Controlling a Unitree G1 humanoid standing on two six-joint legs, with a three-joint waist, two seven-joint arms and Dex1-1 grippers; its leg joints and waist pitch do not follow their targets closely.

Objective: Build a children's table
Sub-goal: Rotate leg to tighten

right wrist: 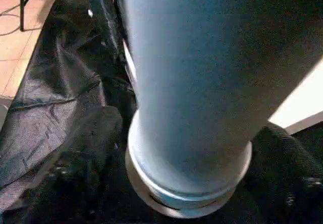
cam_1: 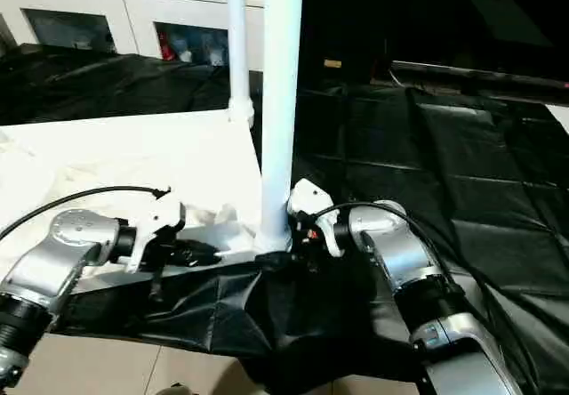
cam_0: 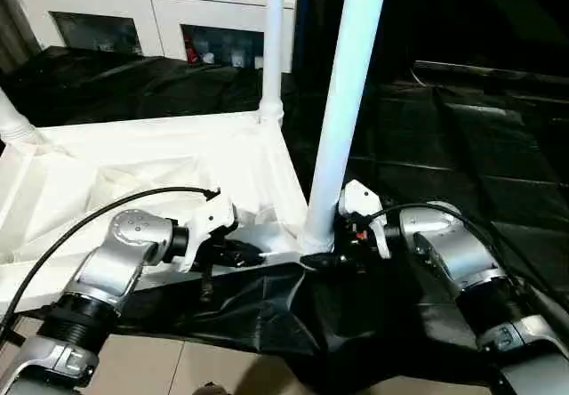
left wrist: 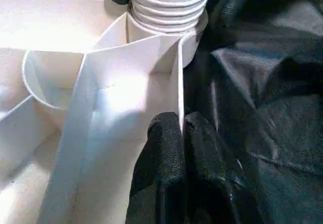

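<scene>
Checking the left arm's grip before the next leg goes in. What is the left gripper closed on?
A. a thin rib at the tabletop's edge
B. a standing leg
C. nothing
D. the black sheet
A: in the left wrist view the left gripper's black fingers pinch a thin white rib of the upturned tabletop, just short of the corner socket holding the near leg.

Looks like a room in a home, or one staged as a home: a white cabinet (cam_0: 151,12) with glass doors lines the far wall, small items showing behind the panes. Beige floor tiles (cam_0: 222,368) peek out at the near edge, and crinkled black sheeting (cam_1: 462,181) is spread wide over the floor.
</scene>
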